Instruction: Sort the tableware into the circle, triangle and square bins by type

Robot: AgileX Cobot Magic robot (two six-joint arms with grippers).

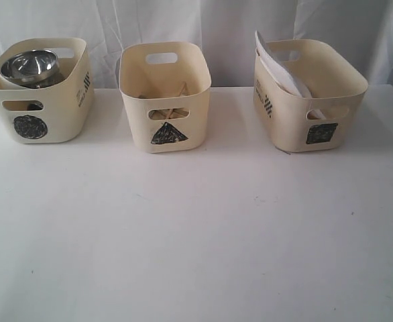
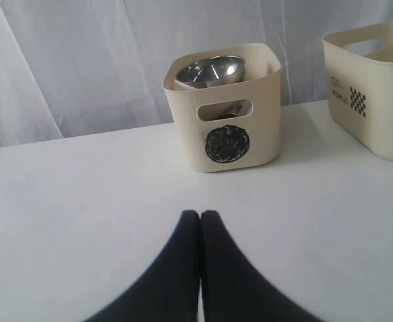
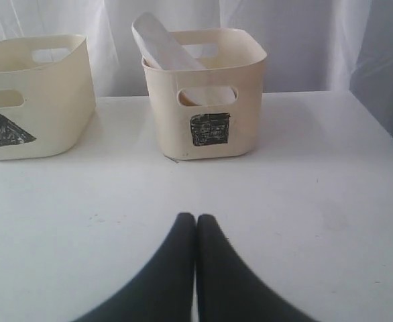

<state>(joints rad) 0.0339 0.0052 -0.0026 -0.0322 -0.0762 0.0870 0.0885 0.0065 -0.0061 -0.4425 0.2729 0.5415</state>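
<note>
I count three cream bins: one circle bin [image 1: 57, 115], one triangle bin [image 1: 133, 80], one square bin [image 1: 347, 84]. One steel bowl [image 1: 29, 65] showing. One white plate [image 1: 275, 67]. Wooden pieces [image 1: 181, 89] in triangle bin, number unclear. My grippers, two: left gripper [image 2: 200, 215], right gripper [image 3: 196, 217].

You see three bins in row along rear of table [image 1: 196, 235], each apart from its neighbour. Exterior view: circle bin [image 1: 57, 115] left, triangle bin [image 1: 191, 119] middle, square bin [image 1: 289, 124] right. Steel bowl [image 1: 30, 66] sits topmost in circle bin. Chopsticks [image 1: 180, 91] lie inside triangle bin. Plate [image 1: 274, 64] leans tilted in square bin, edge above rim.
</note>
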